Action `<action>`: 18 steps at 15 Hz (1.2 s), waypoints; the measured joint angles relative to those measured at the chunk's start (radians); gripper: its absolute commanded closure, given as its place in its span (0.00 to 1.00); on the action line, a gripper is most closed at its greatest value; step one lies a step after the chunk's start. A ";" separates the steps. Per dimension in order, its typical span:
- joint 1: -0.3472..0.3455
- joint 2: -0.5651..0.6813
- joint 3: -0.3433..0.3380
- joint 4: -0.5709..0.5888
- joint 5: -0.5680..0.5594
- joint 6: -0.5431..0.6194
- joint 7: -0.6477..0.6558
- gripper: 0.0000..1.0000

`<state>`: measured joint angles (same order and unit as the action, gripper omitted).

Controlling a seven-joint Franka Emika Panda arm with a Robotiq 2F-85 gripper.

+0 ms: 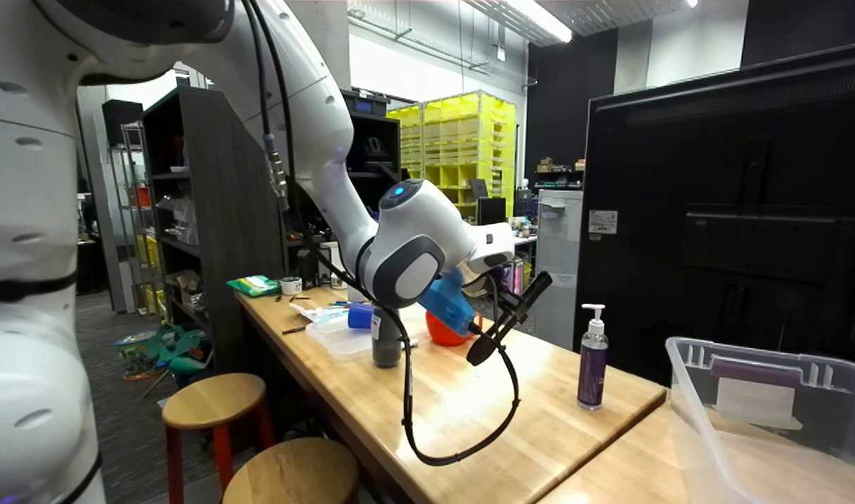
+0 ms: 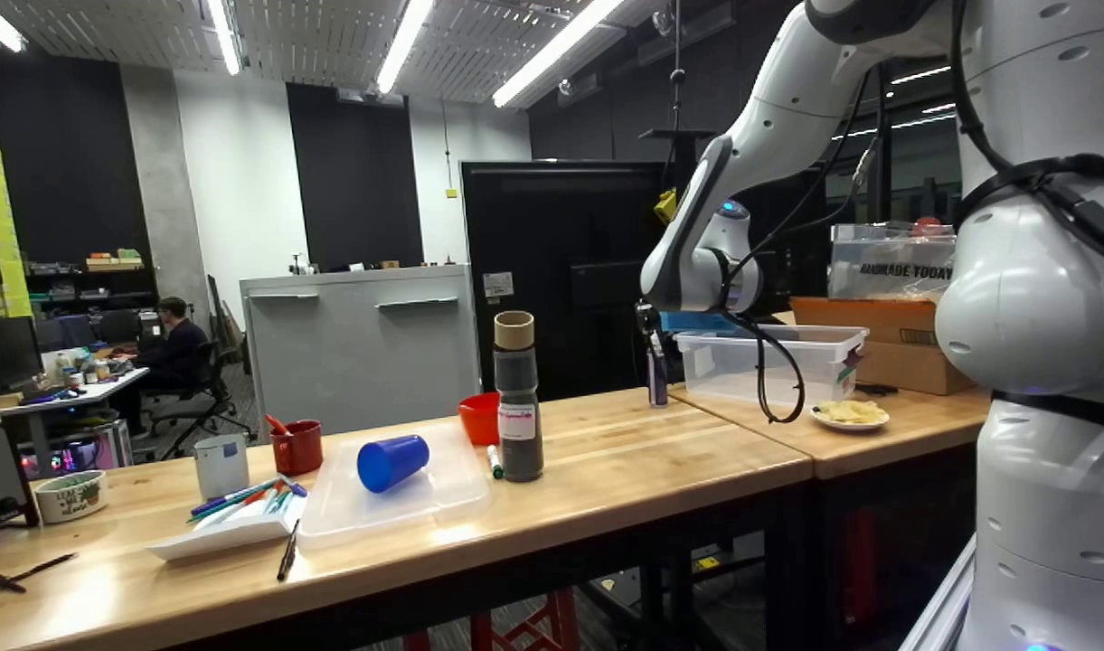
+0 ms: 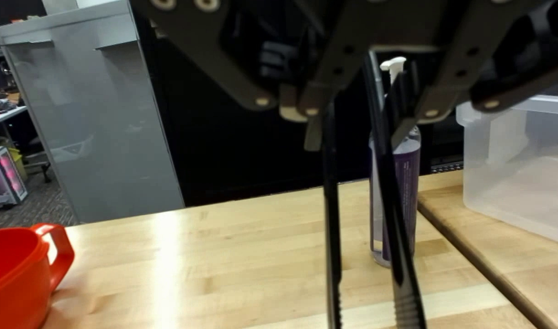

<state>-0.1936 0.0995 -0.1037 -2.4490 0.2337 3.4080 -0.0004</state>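
My gripper (image 3: 358, 135) comes in from the top of the wrist view. Its fingers press on a pair of long black tongs (image 3: 332, 228). The two tong arms hang down with ridged ends, a gap between them. The tongs show above the table in an exterior view (image 1: 482, 349). A clear pump bottle with a purple label (image 3: 406, 192) stands upright behind the right tong arm, partly hidden; it shows apart from the tongs in an exterior view (image 1: 592, 371). A red bowl with a handle (image 3: 18, 278) is at the wrist view's lower left.
A clear plastic bin (image 1: 700, 420) stands beyond the table seam, near a plate of chips (image 2: 850, 416). A grey bottle (image 2: 520, 434) stands by a clear lid (image 2: 334, 511) with a blue cup (image 2: 393, 463). Mugs, markers and stools (image 1: 213, 399) are around.
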 measured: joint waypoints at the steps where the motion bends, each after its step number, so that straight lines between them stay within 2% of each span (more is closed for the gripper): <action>1: 0.010 -0.007 0.001 -0.002 -0.005 0.004 0.008 0.63; 4: 0.043 -0.029 0.004 -0.010 -0.017 0.010 0.018 0.61; 6: 0.062 -0.047 0.008 -0.022 -0.020 0.019 0.018 0.69; 8: 0.075 -0.068 0.010 -0.037 -0.036 0.021 0.018 0.66; 9: 0.080 -0.079 0.012 -0.045 -0.051 0.013 0.018 0.68; 18: 0.083 -0.097 0.017 -0.063 -0.064 0.001 0.018 0.68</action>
<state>-0.1101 0.0021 -0.0868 -2.5122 0.1698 3.4091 0.0175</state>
